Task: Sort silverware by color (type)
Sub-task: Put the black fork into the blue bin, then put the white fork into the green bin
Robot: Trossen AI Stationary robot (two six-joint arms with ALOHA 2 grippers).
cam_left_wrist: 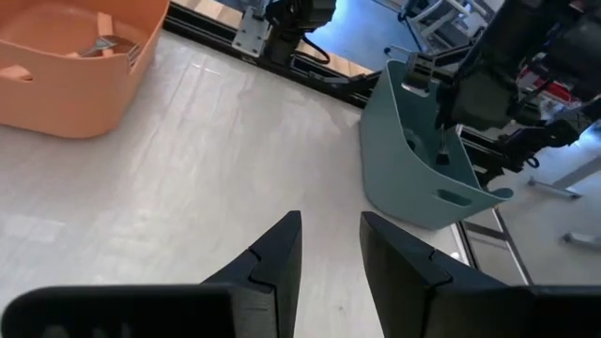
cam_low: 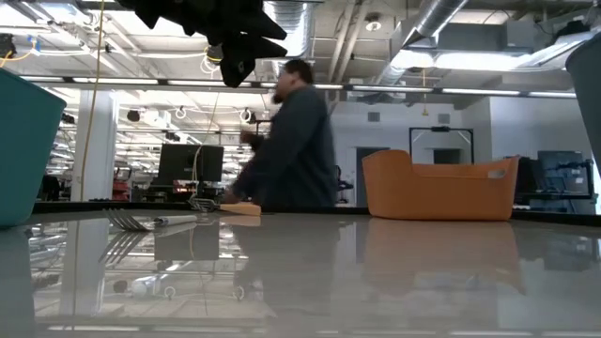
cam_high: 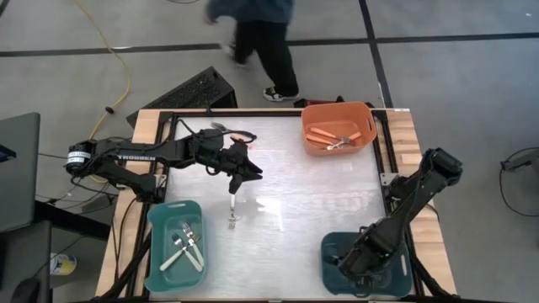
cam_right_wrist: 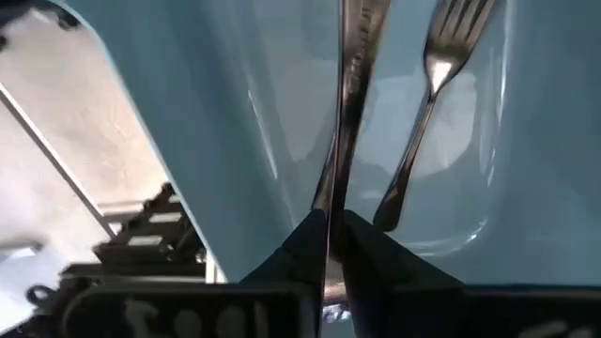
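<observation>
The silverware is spread out: orange-handled pieces lie in the orange bin at the far right of the bench, white-handled ones in the light teal bin at the near left, a fork lies loose mid-bench, and an orange-handled piece sits near the far edge.

The right gripper is inside the dark teal bin at the near right, its fingers pinched narrow on a thin metal utensil, held upright beside a fork seen against the bin's inner wall. The step looks like a drop-off: the fingers should part only once the utensil is low in the bin, then lift straight up so the handle does not catch the wall.

The left gripper hovers above the bench centre over the loose fork, fingers narrowly apart and empty.

The bench is pale and glossy, throwing reflections. Beyond it a person walks past in an open workshop with monitors and ceiling ducts.
</observation>
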